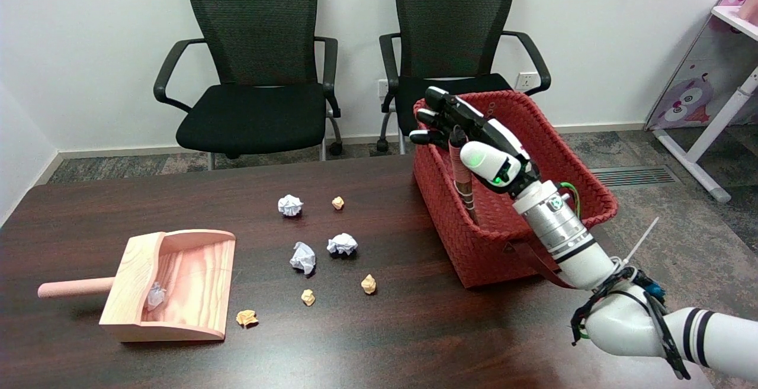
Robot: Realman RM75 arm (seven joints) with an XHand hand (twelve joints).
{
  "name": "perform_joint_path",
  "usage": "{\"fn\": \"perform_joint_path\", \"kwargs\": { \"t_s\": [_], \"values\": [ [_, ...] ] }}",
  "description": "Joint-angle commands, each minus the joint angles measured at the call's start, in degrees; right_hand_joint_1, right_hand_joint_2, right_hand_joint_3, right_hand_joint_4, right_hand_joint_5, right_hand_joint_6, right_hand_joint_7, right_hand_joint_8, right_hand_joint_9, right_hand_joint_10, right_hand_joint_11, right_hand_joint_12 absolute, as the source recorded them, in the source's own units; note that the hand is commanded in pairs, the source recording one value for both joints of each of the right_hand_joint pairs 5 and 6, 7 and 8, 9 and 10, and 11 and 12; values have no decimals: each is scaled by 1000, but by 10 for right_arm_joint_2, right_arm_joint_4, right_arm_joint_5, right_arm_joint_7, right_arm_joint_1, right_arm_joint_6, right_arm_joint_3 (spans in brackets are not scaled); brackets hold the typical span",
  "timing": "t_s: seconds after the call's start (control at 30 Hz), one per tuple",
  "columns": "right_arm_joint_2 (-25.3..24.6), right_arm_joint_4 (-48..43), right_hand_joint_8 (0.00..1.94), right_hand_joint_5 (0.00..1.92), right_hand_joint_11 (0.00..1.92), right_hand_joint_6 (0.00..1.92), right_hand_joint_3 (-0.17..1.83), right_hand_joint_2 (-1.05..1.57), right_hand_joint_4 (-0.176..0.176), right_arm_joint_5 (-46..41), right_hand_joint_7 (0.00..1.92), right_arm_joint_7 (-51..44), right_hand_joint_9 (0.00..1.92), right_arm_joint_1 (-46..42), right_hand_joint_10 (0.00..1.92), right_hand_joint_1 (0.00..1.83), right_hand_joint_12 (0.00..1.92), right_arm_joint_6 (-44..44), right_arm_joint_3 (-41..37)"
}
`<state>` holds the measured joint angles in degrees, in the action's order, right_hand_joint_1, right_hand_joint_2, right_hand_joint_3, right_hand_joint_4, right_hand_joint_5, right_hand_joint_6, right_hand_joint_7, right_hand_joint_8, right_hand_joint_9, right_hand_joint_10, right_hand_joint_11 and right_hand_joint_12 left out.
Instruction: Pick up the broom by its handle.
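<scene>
My view is evenly and brightly lit from overhead, with no harsh glare; the dark worktop (379, 341) carries only a soft, dull sheen toward the lower middle of the frame. Shadows are short and diffuse, sitting close under the paper balls (303, 257) and the wooden dustpan (177, 285) at lower left. Focus is sharp across the frame, my fingers (435, 118) show no motion blur, and straight lines bow only slightly near the edges.

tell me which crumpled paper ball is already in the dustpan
The small white paper ball lying inside the wooden dustpan, near its handle end. All the other white and tan balls lie on the bare table to its right.
</scene>
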<state>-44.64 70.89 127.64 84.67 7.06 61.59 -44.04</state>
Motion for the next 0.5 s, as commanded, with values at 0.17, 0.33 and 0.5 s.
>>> {"fn": "perform_joint_path", "kwargs": {
  "t_s": [0.17, 0.33, 0.5],
  "values": [
    [35, 0, 405, 405, 608, 405, 602, 219, -176, 35, 405, 35, 634, -29, 634, 721, 608, -9, -8],
    [34, -1, 902, 902, 700, 902, 653, 331, -176, 35, 902, 35, 993, -30, 993, 657, 700, -13, -8],
    [34, -4, 1097, 1097, 742, 1097, 639, 430, -5, 35, 1097, 34, 1161, -28, 1161, 641, 742, -19, -8]
  ]
}}
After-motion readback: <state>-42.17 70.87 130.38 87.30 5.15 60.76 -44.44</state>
